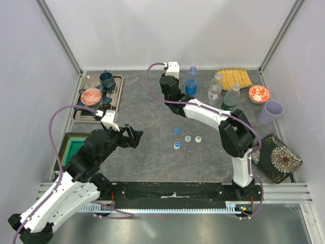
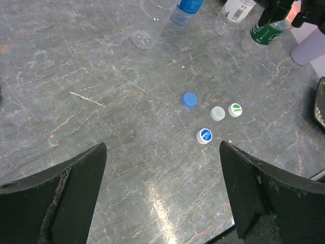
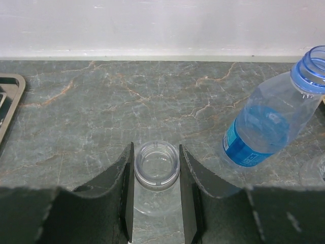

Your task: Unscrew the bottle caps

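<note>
My right gripper point(image 3: 156, 152) is shut on the open neck of the tall clear bottle point(image 3: 157, 163), which stands on the table at the back point(image 1: 169, 87). Just right of it the blue-labelled bottle point(image 3: 269, 127) stands without a cap. The plain clear bottle point(image 1: 216, 87) and the green-labelled bottle point(image 1: 231, 97) stand further right. Several loose caps lie mid-table: a blue cap point(image 2: 189, 99), a clear cap point(image 2: 217, 113), a green-and-white cap point(image 2: 234, 109) and a blue-and-white cap point(image 2: 204, 135). My left gripper point(image 2: 162, 146) hangs open over bare table, near the caps point(image 1: 134, 136).
A metal tray point(image 1: 118, 96) with a dark cup and a red-patterned bowl sits at the back left, and a teal bin point(image 1: 76, 146) lies under my left arm. At the right are a yellow cloth point(image 1: 233, 77), a red bowl point(image 1: 259, 93), the lilac cup point(image 1: 270, 112) and a dark floral box point(image 1: 277, 157).
</note>
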{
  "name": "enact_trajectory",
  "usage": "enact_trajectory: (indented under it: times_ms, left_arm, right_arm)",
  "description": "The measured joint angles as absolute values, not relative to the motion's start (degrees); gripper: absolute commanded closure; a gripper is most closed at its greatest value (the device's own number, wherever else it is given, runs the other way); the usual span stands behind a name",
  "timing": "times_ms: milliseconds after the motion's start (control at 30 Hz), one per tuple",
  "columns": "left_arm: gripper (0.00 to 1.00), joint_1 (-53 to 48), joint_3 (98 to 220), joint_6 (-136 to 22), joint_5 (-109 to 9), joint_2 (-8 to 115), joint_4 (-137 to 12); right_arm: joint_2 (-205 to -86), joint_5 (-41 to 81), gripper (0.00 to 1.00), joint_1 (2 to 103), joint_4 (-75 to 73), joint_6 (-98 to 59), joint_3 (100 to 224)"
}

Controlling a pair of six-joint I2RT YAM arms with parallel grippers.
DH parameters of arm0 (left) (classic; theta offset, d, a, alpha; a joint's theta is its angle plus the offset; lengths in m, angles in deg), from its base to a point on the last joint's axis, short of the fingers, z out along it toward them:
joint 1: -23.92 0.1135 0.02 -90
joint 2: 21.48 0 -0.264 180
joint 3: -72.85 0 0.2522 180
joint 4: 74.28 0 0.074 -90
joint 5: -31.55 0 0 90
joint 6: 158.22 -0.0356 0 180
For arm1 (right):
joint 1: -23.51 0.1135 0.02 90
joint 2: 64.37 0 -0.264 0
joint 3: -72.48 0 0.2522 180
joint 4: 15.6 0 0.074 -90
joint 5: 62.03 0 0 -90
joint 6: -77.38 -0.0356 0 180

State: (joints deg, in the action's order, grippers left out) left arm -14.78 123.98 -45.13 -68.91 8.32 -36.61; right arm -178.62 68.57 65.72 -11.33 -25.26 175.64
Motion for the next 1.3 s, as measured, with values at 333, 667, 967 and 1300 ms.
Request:
enact_trajectory:
  times_ms: [333,667,967,1300]
  left_arm:
    - [0.02,-14.78,123.98,-45.13,-68.86,8.61,-36.61]
    - [0.02,-14.78,123.98,-45.1,-68.77,8.67,-36.61]
    - [0.02,-14.78,123.98,-45.1,-68.77,9.39,-36.61]
    - [0.01,-14.78,124.35,-45.1,-68.84,10.59,-36.57]
  right_arm:
    - [-179.43,67.43,0.5,65.66,-7.09,-25.24,178.09]
    - [-179.43,66.1,0.27,65.66,-2.44,-25.81,178.9]
    - [-179.21,65.73,0.14,65.66,1.56,-25.87,181.2]
    - [-165.68,65.99,0.05,66.1,7.83,-26.24,180.32]
